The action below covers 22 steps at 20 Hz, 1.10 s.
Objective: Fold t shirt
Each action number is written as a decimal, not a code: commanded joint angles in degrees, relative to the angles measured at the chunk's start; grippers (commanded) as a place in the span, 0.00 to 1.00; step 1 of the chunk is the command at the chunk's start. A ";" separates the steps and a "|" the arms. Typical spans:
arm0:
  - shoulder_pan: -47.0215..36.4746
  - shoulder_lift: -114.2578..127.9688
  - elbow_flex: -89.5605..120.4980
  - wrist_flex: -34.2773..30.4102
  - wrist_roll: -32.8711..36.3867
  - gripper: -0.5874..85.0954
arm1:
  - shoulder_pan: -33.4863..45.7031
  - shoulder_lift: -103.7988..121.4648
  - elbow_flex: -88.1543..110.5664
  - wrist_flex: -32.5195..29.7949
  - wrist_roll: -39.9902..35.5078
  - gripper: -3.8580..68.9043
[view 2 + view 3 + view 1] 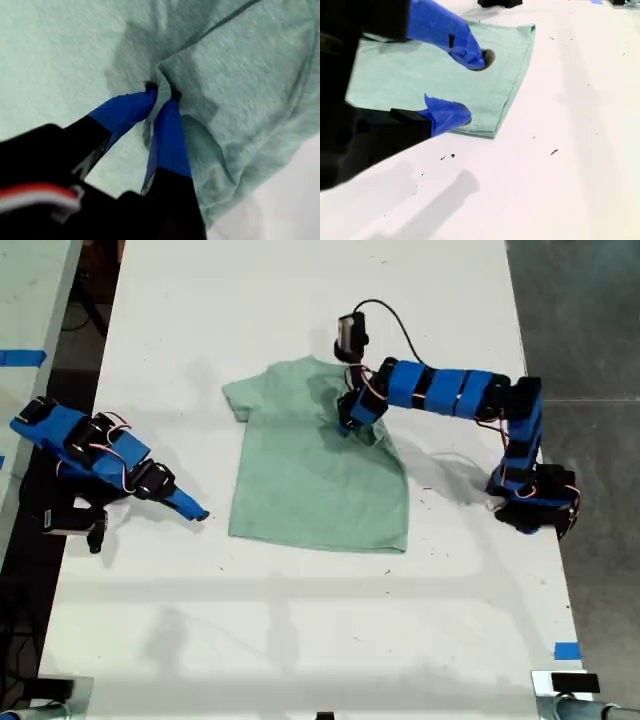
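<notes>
The exterior view looks straight down on my table (300, 640). Each wrist view looks along its gripper, close up. All three share the t shirt (315, 475).

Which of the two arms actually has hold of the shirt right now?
My first gripper, on the arm at the exterior view's right, has its jaws pinched shut on a fold of the t shirt. My second gripper sits open beside the shirt, holding nothing.

My first gripper (161, 95) pinched closed on cloth, arm stretched out, my second gripper (470, 87) jaws apart
</notes>
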 commanded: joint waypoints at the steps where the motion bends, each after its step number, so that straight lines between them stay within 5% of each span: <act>1: 0.62 0.44 0.18 0.09 -0.79 0.17 | -2.37 -0.97 -10.63 0.97 -3.87 0.25; 8: 0.62 0.44 0.18 0.09 -0.79 0.17 | 5.80 32.52 -7.03 18.19 -7.29 0.26; 10: 0.62 0.44 0.18 0.09 -0.79 0.17 | 7.91 46.05 1.49 21.97 -5.54 0.08; 14: 0.62 0.44 0.18 0.09 -0.79 0.17 | 5.01 81.83 40.87 14.33 2.37 0.07; 18: 0.62 0.44 0.18 0.09 -0.79 0.17 | -6.86 115.58 80.42 1.58 12.74 0.07; 22: 0.62 0.44 0.18 0.09 -0.79 0.17 | -11.69 133.86 102.92 1.76 12.74 0.07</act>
